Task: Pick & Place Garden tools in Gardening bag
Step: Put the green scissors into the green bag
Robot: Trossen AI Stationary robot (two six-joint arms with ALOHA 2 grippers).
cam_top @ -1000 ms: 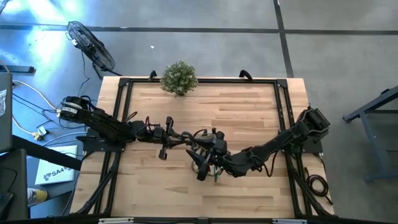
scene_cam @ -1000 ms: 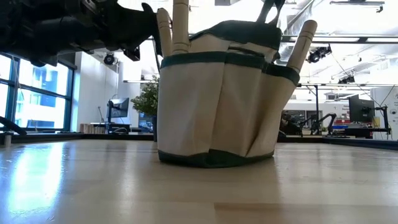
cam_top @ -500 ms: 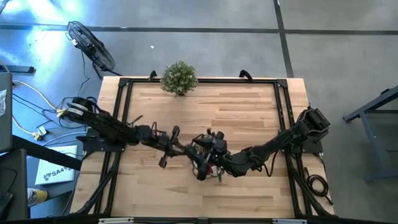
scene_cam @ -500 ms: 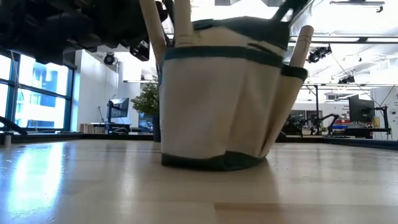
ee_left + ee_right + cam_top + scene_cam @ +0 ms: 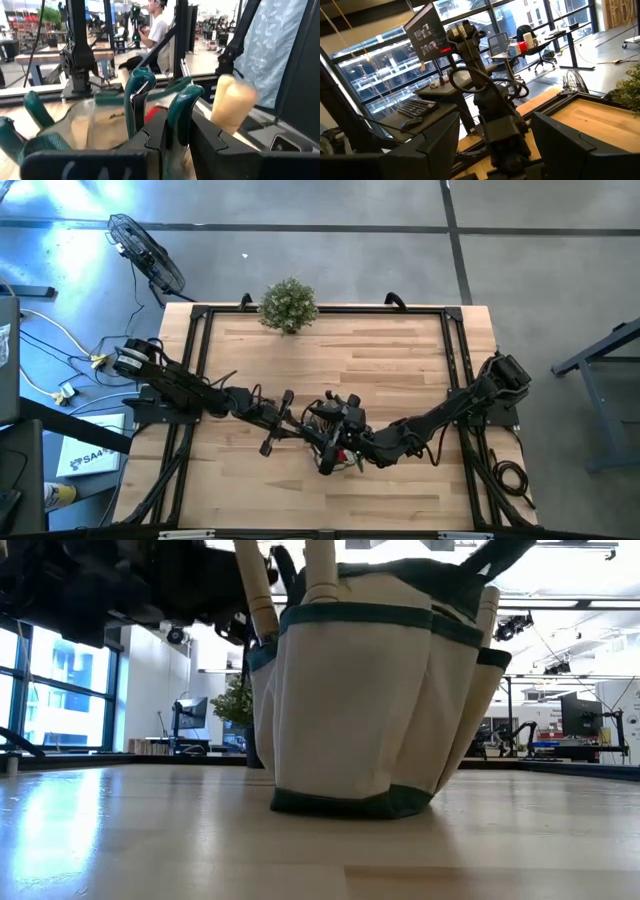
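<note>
The tan and green gardening bag (image 5: 370, 700) stands on its base on the table, wooden tool handles (image 5: 252, 590) sticking up from its side pockets. In the high view it lies mostly hidden under both grippers (image 5: 335, 438). My left gripper (image 5: 300, 430) is at the bag's left rim, shut on the green-handled pruners (image 5: 142, 95). A red piece (image 5: 154, 112) and a wooden handle (image 5: 231, 102) show at the bag's mouth. My right gripper (image 5: 325, 458) is part open above the bag's far side. My left gripper (image 5: 175, 132) pinches one green handle of the pruners (image 5: 177, 117) between its two fingers; the other handle stands just beside them. The fingers come slanting from the table's left, and the pruners reach forward past them over the bag's mouth. My right gripper (image 5: 495, 150) has its fingers partly apart; I cannot tell whether it touches the bag.
A bushy green potted plant (image 5: 288, 305) stands at the table's far edge. A black frame (image 5: 320, 310) runs round the table's edges. Bare wood lies far and near of the bag. A person shows in the room beyond (image 5: 159, 22).
My left gripper has gone toward the table's right and near edge with the pruners, up to the bag. The bag has slid a little along the table and turned about, so its pockets and wooden handles face differently in the low view.
</note>
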